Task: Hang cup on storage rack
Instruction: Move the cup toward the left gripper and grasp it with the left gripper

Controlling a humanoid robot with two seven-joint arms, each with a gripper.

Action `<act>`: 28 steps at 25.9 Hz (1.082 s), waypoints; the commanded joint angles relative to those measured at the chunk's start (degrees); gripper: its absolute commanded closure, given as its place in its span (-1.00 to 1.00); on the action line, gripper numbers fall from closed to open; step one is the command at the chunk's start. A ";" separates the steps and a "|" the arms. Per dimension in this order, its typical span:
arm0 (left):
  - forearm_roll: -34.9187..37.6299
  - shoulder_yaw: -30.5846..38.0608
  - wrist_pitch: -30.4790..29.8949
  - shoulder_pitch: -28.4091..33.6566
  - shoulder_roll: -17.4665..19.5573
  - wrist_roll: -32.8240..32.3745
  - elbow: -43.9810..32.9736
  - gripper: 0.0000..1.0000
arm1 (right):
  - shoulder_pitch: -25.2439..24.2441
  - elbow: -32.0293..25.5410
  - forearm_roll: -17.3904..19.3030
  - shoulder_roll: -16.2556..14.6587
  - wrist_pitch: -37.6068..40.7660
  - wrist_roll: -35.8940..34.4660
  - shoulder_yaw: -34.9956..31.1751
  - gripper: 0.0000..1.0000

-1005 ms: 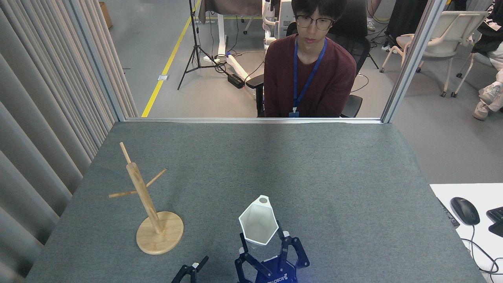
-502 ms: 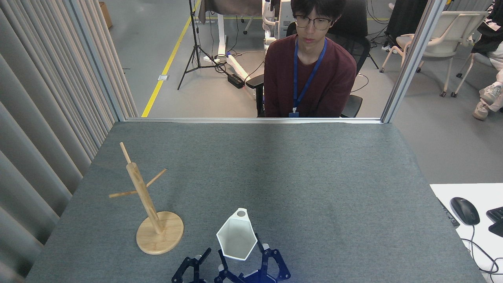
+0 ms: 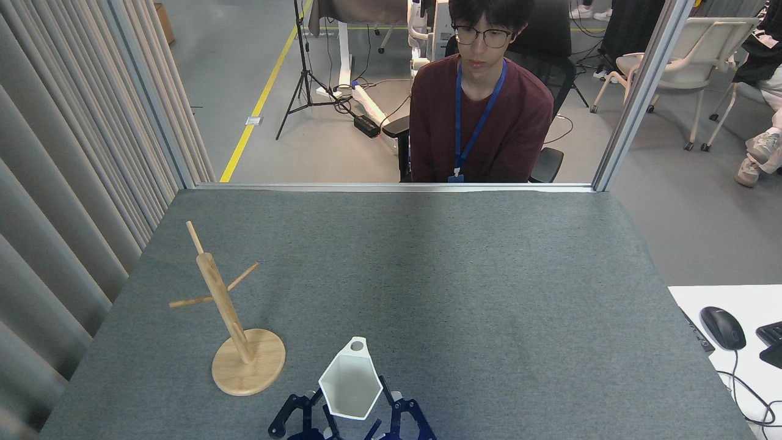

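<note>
The right claw (image 3: pixel 360 408) is clamping the cup (image 3: pixel 348 388) between its dark fingers, one on either side of the white faceted body, at the near edge of the table (image 3: pixel 427 275). The left claw (image 3: pixel 299 415) is sitting just beside the cup at its 6 o'clock; its fingers are seen small and dark, apart on either side of the cup. Compared with one second earlier, the cup and right claw are lying further toward 8 o'clock, nearer the storage rack (image 3: pixel 235 330) and closer to the left claw. Counted: two claws, one cup, one rack showing three thin pegs, one person (image 3: pixel 479 116) seated beyond the table's far edge, one computer mouse (image 3: pixel 722 327) at 3 o'clock. The cup's open mouth is facing the camera, its pierced tab handle pointing to 12 o'clock. The rack is standing on its disc base at the cup's 9 o'clock, apart from it.
</note>
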State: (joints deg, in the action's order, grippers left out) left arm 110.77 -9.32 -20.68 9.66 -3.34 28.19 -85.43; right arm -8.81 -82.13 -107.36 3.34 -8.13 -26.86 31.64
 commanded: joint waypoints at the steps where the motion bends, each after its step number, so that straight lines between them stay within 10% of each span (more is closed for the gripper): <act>1: -0.03 0.00 -0.24 -0.07 0.00 0.03 -0.79 -1.00 | 0.02 0.13 -0.13 0.00 -0.04 -0.04 1.14 0.00; 14: -0.12 0.27 0.03 -0.08 0.00 0.03 -0.88 -0.97 | -1.47 0.48 -1.37 -0.44 -0.83 -0.65 2.63 0.00; 18: 0.06 0.18 0.20 -0.08 0.26 0.12 -1.58 0.00 | -1.47 0.48 -1.37 -0.44 -0.83 -0.65 2.72 0.00; 21: 0.23 0.09 0.29 -0.08 0.70 0.12 -1.94 0.36 | -1.47 0.48 -1.37 -0.44 -0.83 -0.65 2.72 -0.04; 25: 0.41 0.09 0.38 -0.08 0.53 0.03 -1.94 0.35 | -1.47 0.48 -1.01 -0.44 -1.54 -0.65 2.46 -0.86; 28: 0.50 0.09 0.47 -0.08 0.44 0.03 -1.85 0.33 | -1.47 0.13 -1.01 -0.44 -1.45 -0.74 2.54 -0.96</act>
State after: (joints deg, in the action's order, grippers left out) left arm 111.16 -9.25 -20.43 9.60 -2.79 27.80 -87.29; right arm -10.21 -81.75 -108.46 2.90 -9.49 -28.30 34.14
